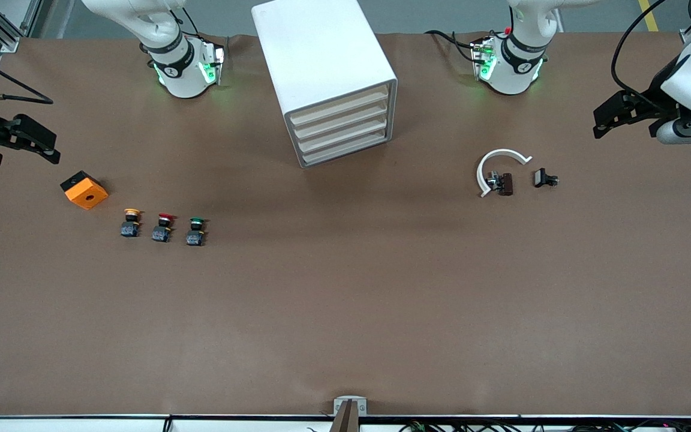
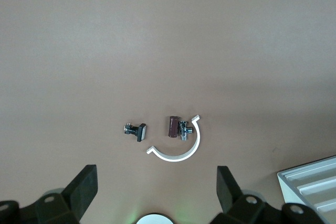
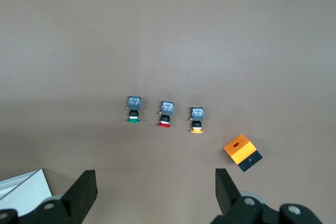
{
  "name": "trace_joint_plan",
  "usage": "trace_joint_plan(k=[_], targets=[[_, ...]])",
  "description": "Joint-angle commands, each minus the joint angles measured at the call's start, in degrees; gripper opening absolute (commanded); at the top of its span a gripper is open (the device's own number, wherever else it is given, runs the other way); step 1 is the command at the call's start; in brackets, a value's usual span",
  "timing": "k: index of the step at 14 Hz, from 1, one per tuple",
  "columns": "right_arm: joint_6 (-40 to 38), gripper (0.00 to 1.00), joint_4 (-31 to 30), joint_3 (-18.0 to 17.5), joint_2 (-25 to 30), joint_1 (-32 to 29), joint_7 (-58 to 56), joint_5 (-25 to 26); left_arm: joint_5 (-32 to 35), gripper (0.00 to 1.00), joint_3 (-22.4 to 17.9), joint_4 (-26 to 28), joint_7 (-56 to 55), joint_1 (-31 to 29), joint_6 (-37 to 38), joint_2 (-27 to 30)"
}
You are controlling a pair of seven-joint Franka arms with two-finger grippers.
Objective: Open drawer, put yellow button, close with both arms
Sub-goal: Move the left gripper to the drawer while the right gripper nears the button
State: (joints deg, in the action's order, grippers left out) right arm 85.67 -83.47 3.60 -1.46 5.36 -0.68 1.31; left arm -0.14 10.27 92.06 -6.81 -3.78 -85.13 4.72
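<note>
Nothing is happening to the drawer (image 1: 341, 102) yet: it is sitting flush in the top slot of the white cabinet (image 1: 321, 57), above three lower drawers, its beige front facing the front camera at a slant. Both arms are waiting at the table's (image 1: 345, 312) ends. The left end effector (image 1: 612, 117) is hanging released and empty over its end, near a white curved clip (image 1: 497, 162) and two small dark parts. The right end effector (image 1: 18, 141) is hanging released and empty over the other end, above an orange box (image 1: 84, 189).

The yellow button (image 1: 131, 222) is lying on its side, nearest that orange box, at the end of a row with the red button (image 1: 163, 227) and the green button (image 1: 196, 231), all well apart from the cabinet. It is looking light, rigid and small, so it is likely shifting easily; gripping across its squarer black and blue body seems safer than the round, probably slick cap. The drawer front is showing no obvious handle, so pulling at its edge may be calling for care.
</note>
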Motion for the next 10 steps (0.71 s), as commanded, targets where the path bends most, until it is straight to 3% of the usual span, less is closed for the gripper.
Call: trace_joint_plan(k=[1,6,10], targets=[[-0.6,1.00,1.7,0.1,-0.8,0.3,0.1,0.5,0.9,1.00,0.1,-0.6,0.7,-0.4,-0.1,0.0],[-0.6,1.00,1.7,0.2,-0.8,0.2,0.1,0.9,0.7,1.00,-0.2,-1.7,0.1,-0.4,-0.1,-3.4],[0.3,1.00,1.7,0.4,-1.1,-0.5,-0.4,1.2,0.5,1.00,-0.3,-7.3,-0.3,-0.4,-0.3,-12.1]])
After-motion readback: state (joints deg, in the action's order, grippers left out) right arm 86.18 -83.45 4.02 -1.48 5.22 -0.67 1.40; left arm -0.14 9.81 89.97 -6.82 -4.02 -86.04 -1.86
